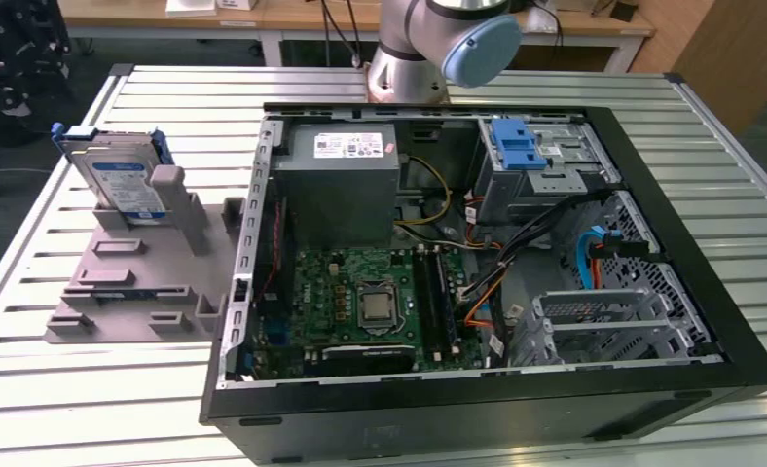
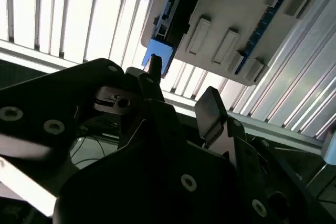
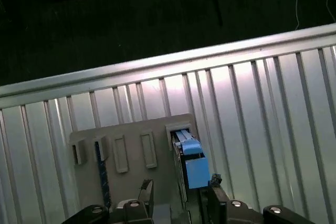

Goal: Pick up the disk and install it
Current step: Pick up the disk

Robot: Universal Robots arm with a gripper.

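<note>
**Nothing lifted yet: disk in its holder, gripper empty**

My gripper (image 2: 181, 95) is partly open, its 2 fingers (image 2: 210, 111) a little apart with nothing between them. In both wrist views I look past my fingertips at the disk (image 3: 191, 163), and I am not touching it. It lines up roughly with the gap between my fingers, which I read as hovering over it.

In the exterior view the disk (image 1: 122, 180) stands on edge in the grey holder (image 1: 150, 282). Its label faces outward and a blue rail runs along its top edge. The holder sits on the slatted table (image 1: 46, 389), just beside the open computer case (image 1: 488, 418), on the exterior view's left.

Inside the case, the silver cage with the blue latch (image 1: 520, 146) sits in the far corner, near the arm's base. I cannot tell whether its bay is free.

By my judgement 0 of the 2 steps are done. The disk is not yet gripped or lifted, so the pick-up and the install are both left.
</note>
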